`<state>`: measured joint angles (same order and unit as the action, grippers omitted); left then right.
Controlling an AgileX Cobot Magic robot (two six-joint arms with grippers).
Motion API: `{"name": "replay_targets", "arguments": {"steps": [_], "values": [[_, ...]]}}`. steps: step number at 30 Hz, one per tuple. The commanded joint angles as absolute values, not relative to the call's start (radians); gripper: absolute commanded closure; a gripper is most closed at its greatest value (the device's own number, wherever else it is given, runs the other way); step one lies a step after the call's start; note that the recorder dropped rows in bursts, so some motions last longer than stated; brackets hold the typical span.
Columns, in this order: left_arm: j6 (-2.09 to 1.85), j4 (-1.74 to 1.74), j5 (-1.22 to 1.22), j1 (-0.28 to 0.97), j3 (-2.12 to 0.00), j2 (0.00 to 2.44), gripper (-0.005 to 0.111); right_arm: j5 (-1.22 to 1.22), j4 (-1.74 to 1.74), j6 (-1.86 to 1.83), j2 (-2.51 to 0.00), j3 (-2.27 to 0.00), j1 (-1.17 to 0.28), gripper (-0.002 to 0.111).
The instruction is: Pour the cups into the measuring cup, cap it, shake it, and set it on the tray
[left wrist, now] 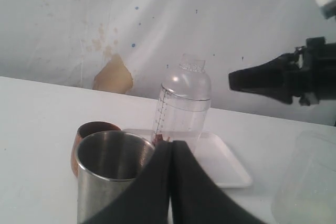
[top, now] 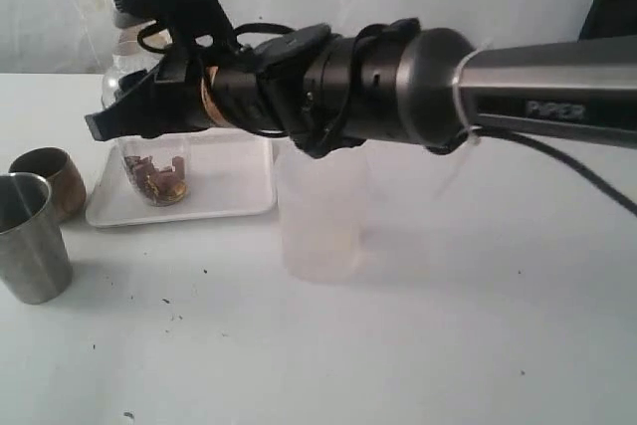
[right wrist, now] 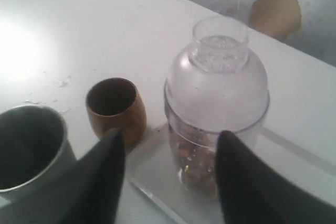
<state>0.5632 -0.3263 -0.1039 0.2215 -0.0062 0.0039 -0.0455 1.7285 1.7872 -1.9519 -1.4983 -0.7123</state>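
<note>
Measuring cup [right wrist: 215, 93], capped, stands on tray [top: 239, 186]; right claw [right wrist: 170, 137] apart before it, left claw [left wrist: 170, 148] together.

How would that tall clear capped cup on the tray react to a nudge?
The measuring cup stands tall and narrow, so a push near its dome lid would probably tip it, not slide it. Only a few brown bits lie at its bottom, so it is likely light. Its smooth clear wall looks stiff, perhaps slippery.
</note>
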Motion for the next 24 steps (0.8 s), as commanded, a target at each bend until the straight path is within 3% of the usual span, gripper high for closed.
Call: {"name": "replay_targets", "arguments": {"steps": [1, 2, 6, 7, 13, 19, 24], "values": [[0.567, -0.327, -0.107, 0.222, 0.000, 0.000, 0.107, -0.197, 1.744, 1.781, -1.851, -1.466, -0.655, 0.097], [0.567, -0.327, -0.107, 0.222, 0.000, 0.000, 0.107, -0.243, 1.744, 1.793, -1.837, -1.464, -0.632, 0.107], [0.567, -0.327, -0.114, 0.222, 0.000, 0.000, 0.107, -0.455, 1.744, 1.923, -1.826, -1.464, -0.507, 0.108], [0.569, -0.314, -0.138, 0.222, 0.000, 0.000, 0.107, 0.273, -0.166, -0.045, 0.000, -0.246, 0.100, 0.108], [0.569, -0.314, -0.138, 0.222, 0.000, 0.000, 0.107, 0.093, -0.153, -0.049, 0.000, -0.017, 0.100, 0.108], [0.569, -0.320, -0.133, 0.222, 0.000, 0.000, 0.107, 0.360, -0.138, -0.045, 0.000, 0.000, 0.100, 0.108], [0.585, -0.292, -0.133, 0.222, 0.000, 0.000, 0.107, 0.360, -0.138, -0.045, 0.000, 0.000, 0.100, 0.108]]}}
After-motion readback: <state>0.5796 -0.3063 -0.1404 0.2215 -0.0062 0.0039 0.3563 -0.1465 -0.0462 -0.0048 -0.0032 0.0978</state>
